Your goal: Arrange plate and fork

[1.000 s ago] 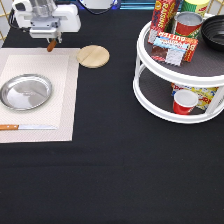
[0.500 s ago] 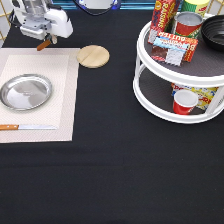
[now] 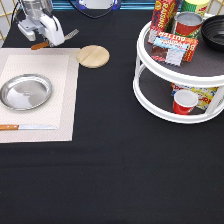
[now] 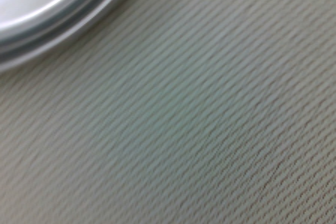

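The silver plate (image 3: 26,91) lies on a beige placemat (image 3: 60,100) at the exterior view's left. My gripper (image 3: 52,40) hangs over the placemat's top edge, above the plate in the exterior view. It is shut on the fork (image 3: 67,36). The fork's orange-brown handle (image 3: 39,46) sticks out to the left and its silver tines point right. The wrist view shows the placemat weave (image 4: 195,130) and a piece of the plate's rim (image 4: 34,35).
A wooden-handled knife (image 3: 27,127) lies on the placemat below the plate. A tan wooden disc (image 3: 93,56) sits right of the placemat's top corner. A white two-tier rack (image 3: 150,100) with cans, boxes and a red cup (image 3: 184,101) stands at the right.
My gripper has shifted a little left at the top of the placemat. The fork in it has turned, so it lies nearly level with its tines showing on the right.
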